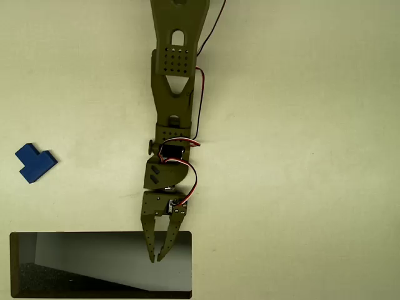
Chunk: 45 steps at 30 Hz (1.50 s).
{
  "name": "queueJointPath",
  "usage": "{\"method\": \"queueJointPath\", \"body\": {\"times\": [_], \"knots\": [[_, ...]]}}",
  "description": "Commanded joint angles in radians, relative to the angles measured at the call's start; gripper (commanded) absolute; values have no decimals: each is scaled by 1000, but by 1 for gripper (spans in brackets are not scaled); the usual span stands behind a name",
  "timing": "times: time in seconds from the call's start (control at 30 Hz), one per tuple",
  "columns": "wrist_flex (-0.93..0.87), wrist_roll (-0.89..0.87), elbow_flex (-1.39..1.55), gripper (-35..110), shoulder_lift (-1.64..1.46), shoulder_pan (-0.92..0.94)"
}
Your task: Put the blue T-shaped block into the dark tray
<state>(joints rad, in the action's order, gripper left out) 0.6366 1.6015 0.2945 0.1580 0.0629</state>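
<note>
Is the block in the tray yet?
No: the block lies on the table at the left, apart from the tray; the gripper holds nothing.

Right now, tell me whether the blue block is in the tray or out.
Out. The blue T-shaped block lies on the pale table, up and left of the dark tray.

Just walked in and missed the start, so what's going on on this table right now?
An olive-green robot arm reaches down the middle of the table in the overhead view. Its tool hangs over the upper edge of the dark tray, fingers nearly together and holding nothing. The blue T-shaped block lies apart on the table at the left, above the tray, not yet picked up.
</note>
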Motion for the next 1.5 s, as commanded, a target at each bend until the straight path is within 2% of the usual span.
{"method": "queueJointPath", "body": {"times": [0.0,1.2,1.33,1.47], "knots": [[25,12,6,0,-2,14],[25,12,5,0,-2,12],[28,-46,-12,0,-2,9],[-87,-120,-179,0,-2,-15]]}}
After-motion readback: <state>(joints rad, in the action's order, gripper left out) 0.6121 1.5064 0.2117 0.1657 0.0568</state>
